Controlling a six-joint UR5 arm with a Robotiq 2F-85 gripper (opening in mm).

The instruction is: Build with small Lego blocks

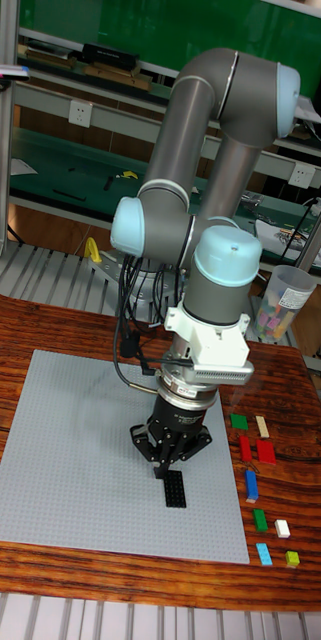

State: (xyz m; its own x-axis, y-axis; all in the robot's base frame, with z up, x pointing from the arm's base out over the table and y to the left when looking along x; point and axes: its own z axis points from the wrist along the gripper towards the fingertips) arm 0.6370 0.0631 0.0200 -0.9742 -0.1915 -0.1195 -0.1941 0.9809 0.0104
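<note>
A black Lego plate (174, 488) lies flat on the grey baseplate (70, 460), near its right part. My gripper (170, 463) points straight down just left of the plate's far-left corner, its fingertips close beside it. The black fingers blend with the black plate, so I cannot tell whether they are open or shut, or whether they hold it. Loose small blocks lie in two columns on the wood right of the baseplate: green (240, 422), cream (263, 427), two red (259, 450), blue (251, 485), green (260, 518), white (282, 528), light blue (265, 554), lime (293, 559).
A clear plastic cup (283, 300) with coloured pieces stands at the table's back right. The arm's base and cables (130, 330) sit behind the baseplate. Workbenches and metal frame posts stand beyond the wooden table.
</note>
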